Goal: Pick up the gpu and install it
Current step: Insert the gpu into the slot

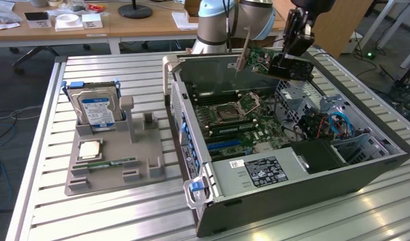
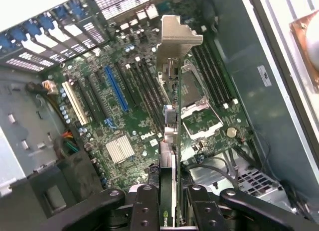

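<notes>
The gpu (image 1: 257, 59) is a dark green card with a pale metal bracket (image 1: 243, 50). It hangs in the air above the open computer case (image 1: 365, 165), over the far end of the motherboard (image 1: 238, 125). My gripper (image 1: 280, 64) is shut on it from above. In the wrist view the gpu (image 2: 169, 126) shows edge-on between my black fingers (image 2: 144, 203), with its bracket (image 2: 177, 37) pointing away from me. The gripper (image 2: 169, 193) holds it over the motherboard (image 2: 129, 126), beside the long blue slot (image 2: 115, 89) and the empty processor socket (image 2: 199, 111).
On the exterior view's left a grey holder tray (image 1: 144, 173) carries an upright silver hard drive (image 1: 96, 108), a processor chip (image 1: 90, 149) and a green memory stick (image 1: 114, 163). Cables and a drive cage (image 1: 325, 125) fill the case's right side. Desks stand behind the slatted table.
</notes>
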Action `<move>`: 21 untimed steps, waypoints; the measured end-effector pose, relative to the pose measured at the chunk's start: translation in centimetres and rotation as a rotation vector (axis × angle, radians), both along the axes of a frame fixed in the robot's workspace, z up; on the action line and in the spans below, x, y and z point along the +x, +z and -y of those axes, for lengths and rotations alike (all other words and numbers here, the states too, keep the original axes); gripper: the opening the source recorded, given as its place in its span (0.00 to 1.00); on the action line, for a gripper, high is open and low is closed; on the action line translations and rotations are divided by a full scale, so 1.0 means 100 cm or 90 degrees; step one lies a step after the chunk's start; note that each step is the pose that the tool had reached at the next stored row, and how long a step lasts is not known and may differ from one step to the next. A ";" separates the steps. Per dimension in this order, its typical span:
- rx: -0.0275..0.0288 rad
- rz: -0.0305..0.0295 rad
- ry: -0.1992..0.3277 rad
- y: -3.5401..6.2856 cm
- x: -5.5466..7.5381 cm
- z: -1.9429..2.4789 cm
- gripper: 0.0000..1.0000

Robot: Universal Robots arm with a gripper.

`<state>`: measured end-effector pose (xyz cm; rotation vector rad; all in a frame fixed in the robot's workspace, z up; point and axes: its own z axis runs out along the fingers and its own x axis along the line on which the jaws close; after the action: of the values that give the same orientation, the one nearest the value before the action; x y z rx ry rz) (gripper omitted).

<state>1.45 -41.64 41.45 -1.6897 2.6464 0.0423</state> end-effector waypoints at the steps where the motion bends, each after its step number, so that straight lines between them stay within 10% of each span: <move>1: -0.0001 0.0000 0.009 0.0000 0.000 0.0000 0.26; 11: -0.0010 0.0000 0.095 -0.0001 0.000 0.0000 0.26; 21: -0.0011 0.0000 0.099 -0.0001 0.000 0.0000 0.26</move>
<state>1.45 -41.64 41.44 -1.8930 2.5090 0.0401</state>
